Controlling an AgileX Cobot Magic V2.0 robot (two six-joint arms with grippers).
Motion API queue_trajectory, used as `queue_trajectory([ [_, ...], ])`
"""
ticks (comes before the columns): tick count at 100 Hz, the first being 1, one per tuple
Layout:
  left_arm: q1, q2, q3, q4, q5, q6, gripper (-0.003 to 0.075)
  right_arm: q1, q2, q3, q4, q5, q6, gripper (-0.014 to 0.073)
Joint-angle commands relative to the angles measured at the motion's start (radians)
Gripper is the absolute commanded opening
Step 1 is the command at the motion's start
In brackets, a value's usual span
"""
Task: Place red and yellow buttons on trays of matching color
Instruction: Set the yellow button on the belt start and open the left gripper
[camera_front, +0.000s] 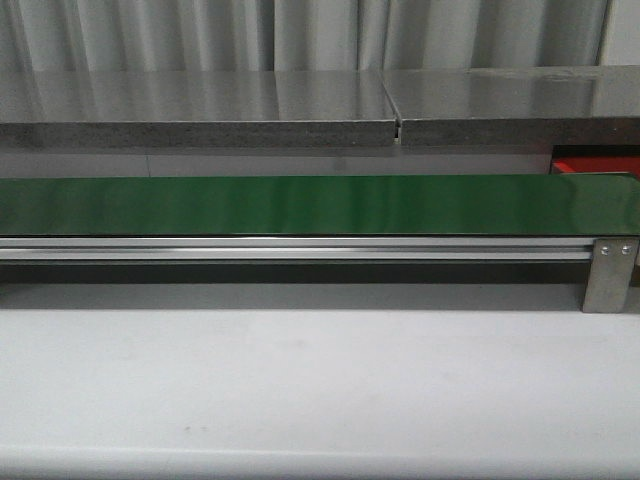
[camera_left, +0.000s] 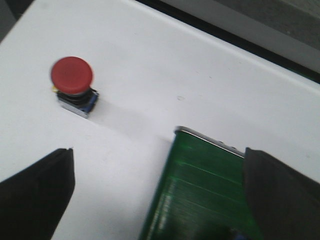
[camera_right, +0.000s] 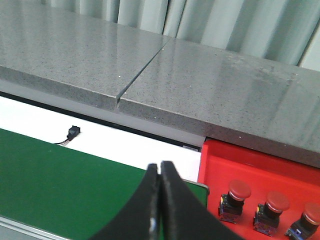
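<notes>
In the left wrist view a red button (camera_left: 73, 76) on a dark base stands alone on the white table, apart from my left gripper (camera_left: 159, 172), which is open with nothing between its fingers (camera_left: 40, 192). The gripper hovers over the end of the green belt (camera_left: 205, 195). My right gripper (camera_right: 160, 172) is shut and empty above the belt's other end. Beside it lies the red tray (camera_right: 225, 165), holding three red buttons (camera_right: 239, 190). A strip of the red tray (camera_front: 595, 165) shows behind the belt in the front view. No yellow button or yellow tray shows.
The long green belt (camera_front: 300, 204) runs across the front view on an aluminium rail (camera_front: 300, 248) with a metal bracket (camera_front: 610, 275). A grey stone counter (camera_front: 300, 105) stands behind it. A small black connector (camera_right: 73, 133) lies on the white surface behind the belt.
</notes>
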Motion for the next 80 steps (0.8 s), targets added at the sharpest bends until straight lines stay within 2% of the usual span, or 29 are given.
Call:
queue_trajectory([
  [1,0.039,-0.017,-0.045,-0.019,-0.059,-0.005,0.0659,0.001,-0.006,-0.027,0.022,-0.019,0.002,-0.0059],
  [19,0.090,0.084,-0.109,-0.019,-0.046,-0.005,0.0659,0.001,-0.006,-0.027,0.022,-0.019,0.002,-0.0059],
  [80,0.090,0.413,-0.456,-0.017,-0.025,-0.002,0.0659,0.001,-0.006,-0.027,0.022,-0.019,0.002,-0.0059],
])
